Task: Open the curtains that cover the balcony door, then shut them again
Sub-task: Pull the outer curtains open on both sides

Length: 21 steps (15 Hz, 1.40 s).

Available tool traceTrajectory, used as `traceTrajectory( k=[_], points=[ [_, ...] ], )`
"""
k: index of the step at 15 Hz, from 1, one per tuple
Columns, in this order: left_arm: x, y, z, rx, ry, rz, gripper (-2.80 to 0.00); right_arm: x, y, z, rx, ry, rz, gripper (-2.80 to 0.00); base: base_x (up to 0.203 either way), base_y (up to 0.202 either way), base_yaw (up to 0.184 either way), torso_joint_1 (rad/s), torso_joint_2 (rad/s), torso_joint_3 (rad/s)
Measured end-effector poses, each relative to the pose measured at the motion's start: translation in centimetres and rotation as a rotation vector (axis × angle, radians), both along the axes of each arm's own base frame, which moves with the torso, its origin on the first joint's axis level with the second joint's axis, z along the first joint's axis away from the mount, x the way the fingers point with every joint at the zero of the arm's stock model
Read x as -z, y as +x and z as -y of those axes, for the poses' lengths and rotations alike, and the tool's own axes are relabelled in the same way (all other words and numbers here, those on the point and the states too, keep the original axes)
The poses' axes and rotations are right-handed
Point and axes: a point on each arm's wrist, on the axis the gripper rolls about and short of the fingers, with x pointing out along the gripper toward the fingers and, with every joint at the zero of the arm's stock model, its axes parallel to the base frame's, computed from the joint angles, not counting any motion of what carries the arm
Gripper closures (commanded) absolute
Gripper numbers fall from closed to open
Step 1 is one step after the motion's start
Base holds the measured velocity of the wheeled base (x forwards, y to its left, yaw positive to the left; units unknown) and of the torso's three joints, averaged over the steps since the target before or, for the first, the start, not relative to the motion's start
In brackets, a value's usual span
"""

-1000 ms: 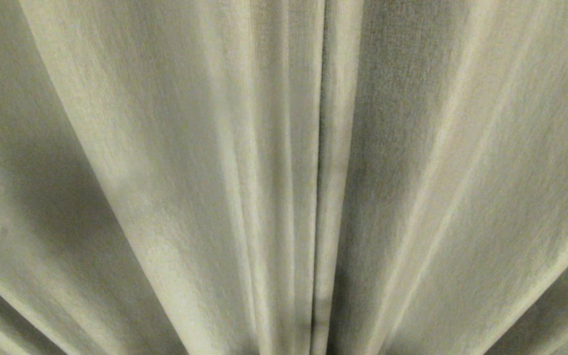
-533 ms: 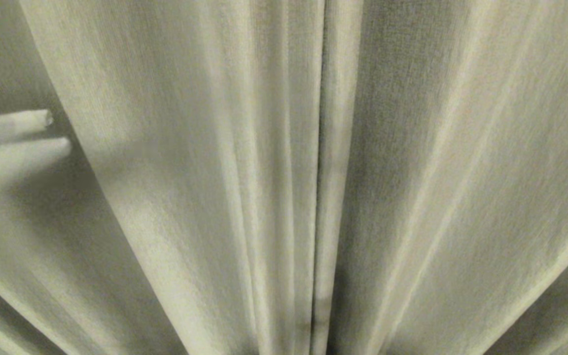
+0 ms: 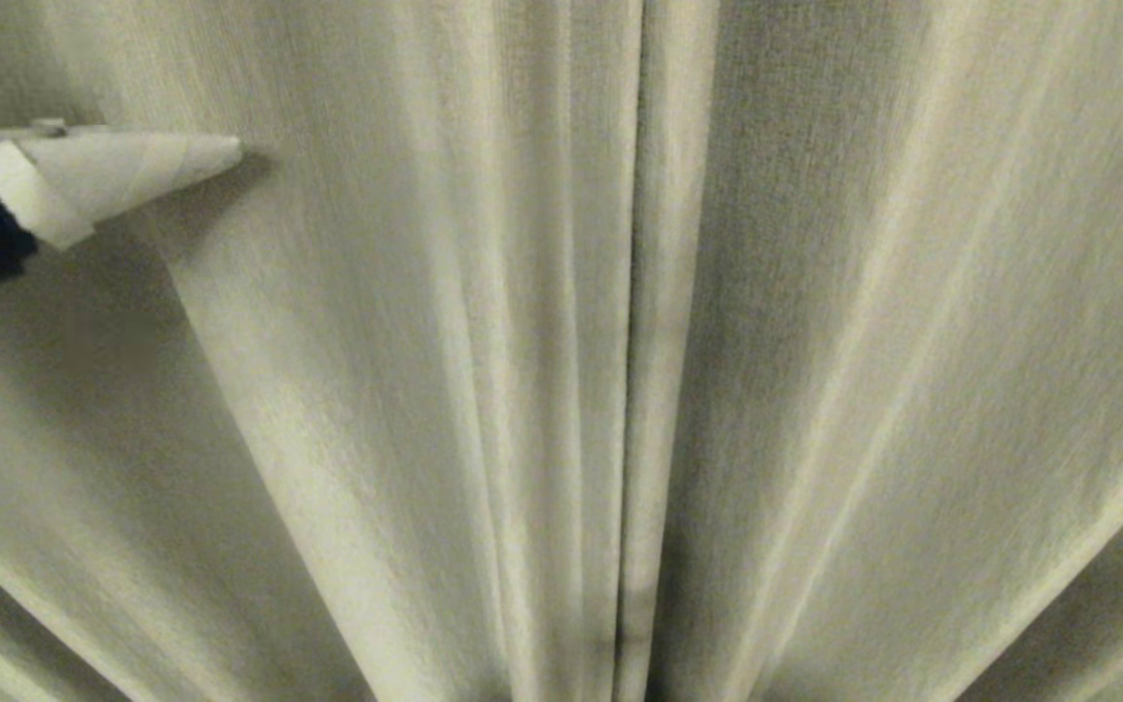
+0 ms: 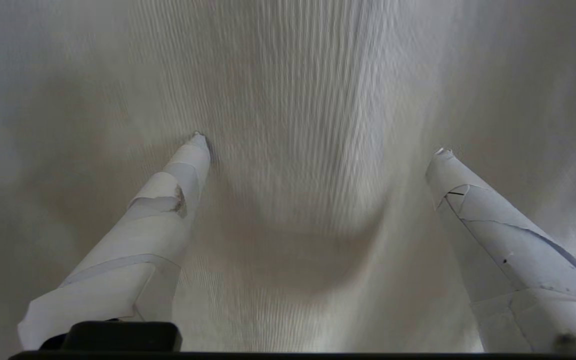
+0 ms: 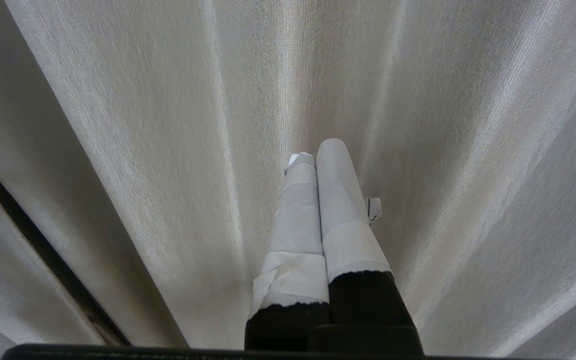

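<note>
Cream woven curtains (image 3: pixel 445 390) fill the whole head view, hanging in soft vertical folds; fine ribbed weave, matte. Two hemmed straight edges meet at a narrow dark seam (image 3: pixel 634 341) slightly right of centre, panels drawn together. Balcony door hidden behind the fabric.

Left gripper (image 4: pixel 320 147) at upper left of the head view, fingers spread wide, nothing clamped between them. Fingers (image 4: pixel 168 205) tapered, wrapped in white tape, tape torn and peeling in spots, black base below. Both tips right at the left panel, apparently pressing in; cloth between them sags in a shallow dent. Head view shows one taped finger (image 3: pixel 133 171) pointing toward the seam, tip against a fold.

Right gripper (image 5: pixel 315 150) outside the head view; own wrist view shows taped fingers pressed flat together, gripping nothing, tips near the cloth, contact unclear. Small paper tag (image 5: pixel 373 210) sticking off one finger with a dark mark, unreadable. Dark strip (image 5: pixel 33 240) visible between folds beside it.
</note>
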Motion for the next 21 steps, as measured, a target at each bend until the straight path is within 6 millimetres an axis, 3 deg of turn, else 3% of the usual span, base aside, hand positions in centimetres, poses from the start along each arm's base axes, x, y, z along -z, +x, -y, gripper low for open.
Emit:
traceTrajectory(
  k=[5,10,13,17,18,21],
  points=[
    [-1.6,3.7,1.8,-0.044,-0.004,0.002,-2.80,0.0,0.0,0.0,-0.001,0.000,0.000,0.00,0.000,0.000,0.000,0.000,0.00,0.000],
    [-2.4,7.2,6.1,-0.141,0.000,-0.001,-2.80,0.0,0.0,0.0,0.000,0.000,0.000,0.00,0.000,0.000,0.000,0.000,0.00,0.000],
    [-2.0,8.6,8.3,-0.210,0.012,-0.018,-2.80,0.0,0.0,0.0,0.000,0.000,0.000,0.00,0.000,0.000,0.000,0.000,0.00,0.000],
    [-1.6,9.5,9.3,-0.295,0.063,-0.012,-2.80,0.0,0.0,0.0,0.000,0.000,0.000,0.00,0.000,0.000,0.000,0.000,0.00,0.000],
    [-1.6,9.5,9.3,-0.304,0.066,-0.011,0.00,0.0,0.0,0.0,0.000,0.000,0.000,0.00,0.000,0.000,0.000,0.000,0.00,0.000],
    [-1.7,9.6,9.1,-0.315,0.074,-0.005,0.00,0.0,0.0,0.0,0.000,0.000,0.000,0.00,0.000,0.000,0.000,0.000,0.00,0.000]
  ],
)
